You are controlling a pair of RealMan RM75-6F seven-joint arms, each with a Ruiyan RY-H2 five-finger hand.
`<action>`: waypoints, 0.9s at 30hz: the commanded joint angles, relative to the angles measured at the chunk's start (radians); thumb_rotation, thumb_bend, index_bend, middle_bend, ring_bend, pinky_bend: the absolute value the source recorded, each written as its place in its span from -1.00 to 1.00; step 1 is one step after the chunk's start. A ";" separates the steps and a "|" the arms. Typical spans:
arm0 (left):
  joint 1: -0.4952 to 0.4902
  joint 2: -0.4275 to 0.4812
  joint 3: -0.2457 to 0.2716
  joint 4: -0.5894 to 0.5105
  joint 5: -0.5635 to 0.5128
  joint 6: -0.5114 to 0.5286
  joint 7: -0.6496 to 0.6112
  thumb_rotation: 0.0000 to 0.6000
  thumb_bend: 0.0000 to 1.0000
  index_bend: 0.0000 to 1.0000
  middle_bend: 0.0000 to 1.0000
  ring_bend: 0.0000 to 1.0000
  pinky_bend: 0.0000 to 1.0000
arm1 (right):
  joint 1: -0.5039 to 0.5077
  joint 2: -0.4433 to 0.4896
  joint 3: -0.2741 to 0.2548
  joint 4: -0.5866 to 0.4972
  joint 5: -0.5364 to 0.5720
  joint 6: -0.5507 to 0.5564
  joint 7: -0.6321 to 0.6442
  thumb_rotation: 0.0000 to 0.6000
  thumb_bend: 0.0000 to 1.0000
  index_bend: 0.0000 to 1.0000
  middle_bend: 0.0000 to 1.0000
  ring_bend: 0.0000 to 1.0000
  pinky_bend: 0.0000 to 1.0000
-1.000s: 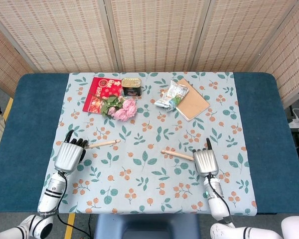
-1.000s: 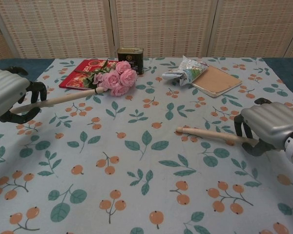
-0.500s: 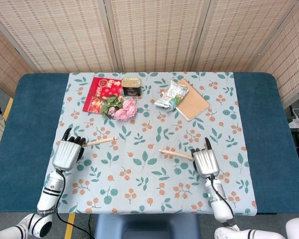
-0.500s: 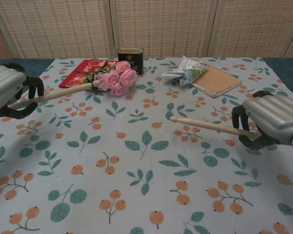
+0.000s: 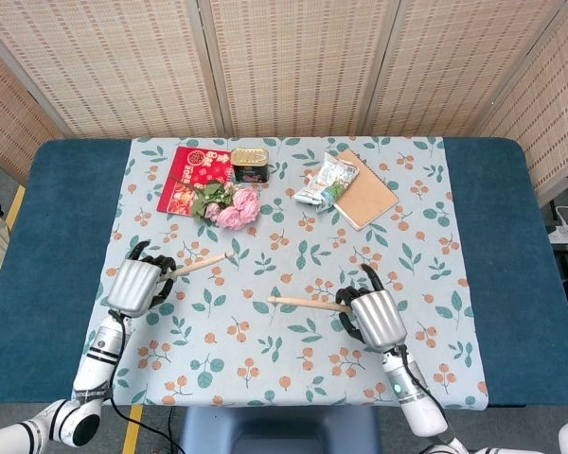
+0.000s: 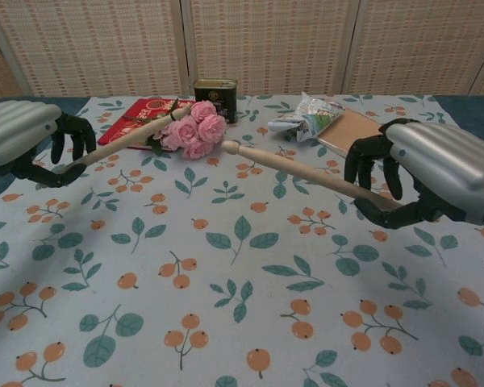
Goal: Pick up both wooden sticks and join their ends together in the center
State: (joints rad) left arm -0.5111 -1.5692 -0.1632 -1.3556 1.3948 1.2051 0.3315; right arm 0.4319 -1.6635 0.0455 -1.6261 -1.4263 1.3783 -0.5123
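Observation:
My left hand (image 5: 137, 285) (image 6: 28, 143) grips one wooden stick (image 5: 201, 262) (image 6: 121, 140), lifted off the cloth, its free end pointing right toward the pink roses. My right hand (image 5: 374, 316) (image 6: 423, 173) grips the other wooden stick (image 5: 303, 303) (image 6: 294, 170), also raised, its rounded tip pointing left toward the table's middle. The two free ends are apart, with a clear gap between them.
Pink roses (image 5: 233, 206) (image 6: 192, 128), a red packet (image 5: 189, 177), a dark tin (image 5: 250, 165) (image 6: 215, 97), a crinkled snack bag (image 5: 327, 181) (image 6: 306, 115) and a brown notebook (image 5: 364, 200) (image 6: 355, 132) lie at the back of the floral cloth (image 5: 293, 350). Blue table (image 5: 47, 265) borders it.
Both hands have lifted their sticks off the cloth. The right hand moved left toward the centre; the left hand shifted slightly right, its stick tilted upward.

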 commanded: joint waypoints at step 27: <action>-0.080 -0.037 0.000 -0.320 -0.063 -0.002 0.200 1.00 0.06 0.75 0.95 0.14 -0.63 | 0.057 -0.107 0.145 -0.046 0.089 -0.031 -0.183 1.00 -0.12 1.00 0.75 0.26 -0.74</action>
State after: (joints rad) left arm -0.5910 -1.6063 -0.1630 -1.6757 1.3320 1.2029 0.5314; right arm 0.4889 -1.7715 0.1905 -1.6720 -1.3381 1.3481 -0.6961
